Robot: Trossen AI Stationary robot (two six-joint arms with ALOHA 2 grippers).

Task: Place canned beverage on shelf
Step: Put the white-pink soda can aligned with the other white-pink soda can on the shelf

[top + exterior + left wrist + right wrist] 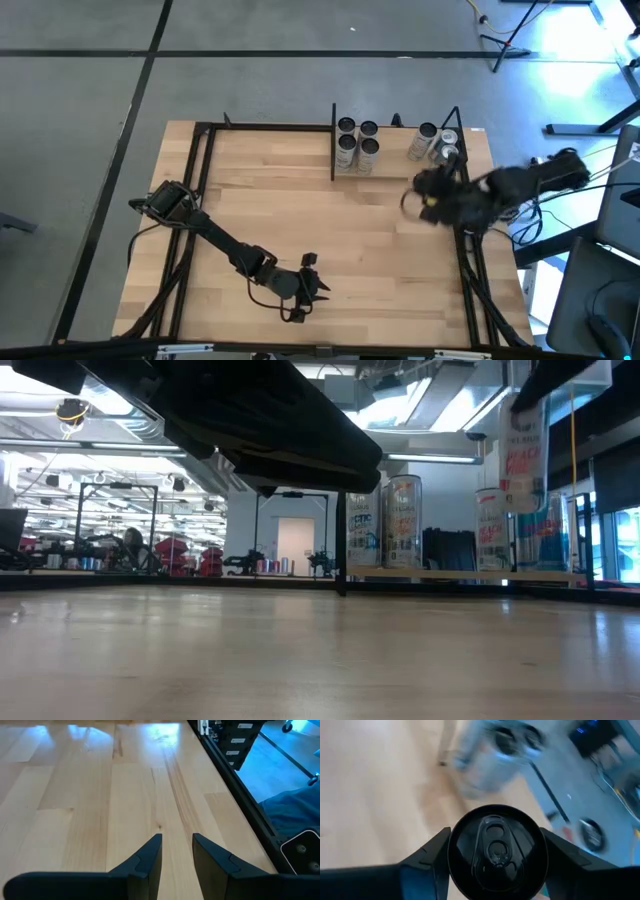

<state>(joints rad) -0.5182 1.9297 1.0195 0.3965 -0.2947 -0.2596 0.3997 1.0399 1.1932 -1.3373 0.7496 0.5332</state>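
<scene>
1. The left gripper (312, 283) rests near the front edge of the table (260, 210), low over the wood. Its fingers (150, 857) stand a little apart with nothing between them. This arm waits, well apart from the work.
2. The right gripper (432, 198) is closed on a can (494, 851), one finger on each side of its body. The can stands upright, its long axis vertical and its dark lid to the wrist camera. In the low view it hangs above the table, not touching it.
3. The shelf (400, 160) lies beyond the held can, at the far right part of the table. It already carries a group of four cans (357, 143) and a second group (437, 143). The held can is just in front of the second group, so I judge the right arm is the nearer one and must go forward and down, keeping the can upright.
</scene>
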